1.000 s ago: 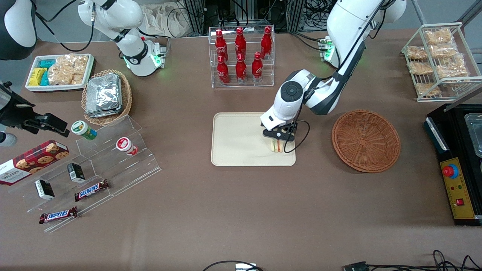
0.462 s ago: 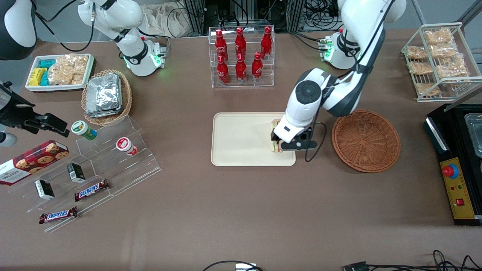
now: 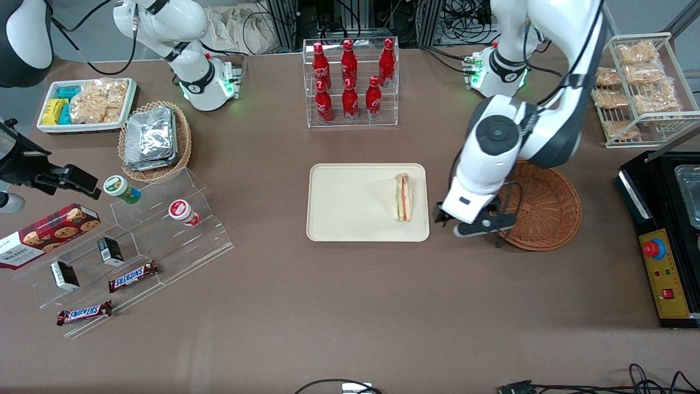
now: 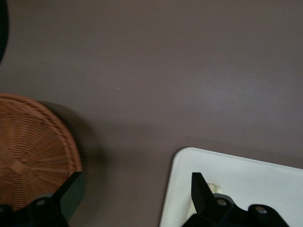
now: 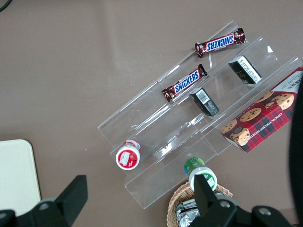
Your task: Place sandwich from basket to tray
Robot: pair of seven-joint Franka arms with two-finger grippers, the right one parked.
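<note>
— On the tray (image 3: 339,213), near its basket-side edge, the sandwich (image 3: 403,198) is seen standing on its edge; could it be toppled?

— Possibly, if brushed. The gripper (image 3: 474,225) hangs between tray and basket (image 3: 547,210), jaws apart, nothing held.

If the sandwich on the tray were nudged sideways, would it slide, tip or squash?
The sandwich rests on a narrow edge on the tray, so it probably tips. Soft bread likely squashes; clear wrap may slide. The open tool hangs between tray and basket.
</note>
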